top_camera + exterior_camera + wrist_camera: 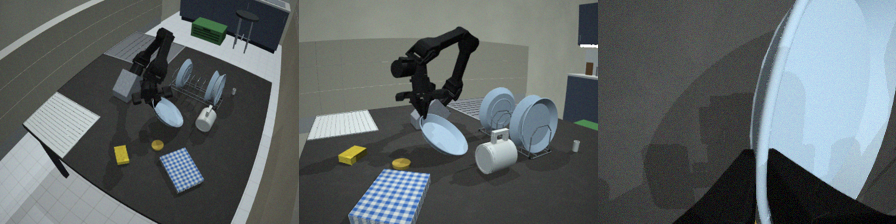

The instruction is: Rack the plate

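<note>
My gripper is shut on the rim of a pale blue plate and holds it tilted above the dark counter, clear of the surface. The plate also shows in the overhead view, and in the wrist view its rim sits between my two fingers. The wire dish rack stands to the right of the held plate. One plate stands at the rack's left end and two plates stand close together at its right end. The slots between them are empty.
A white mug lies on its side in front of the rack. A grey wedge block sits behind my arm. A yellow sponge, a yellow disc, a blue checked box and a small white cup are on the counter.
</note>
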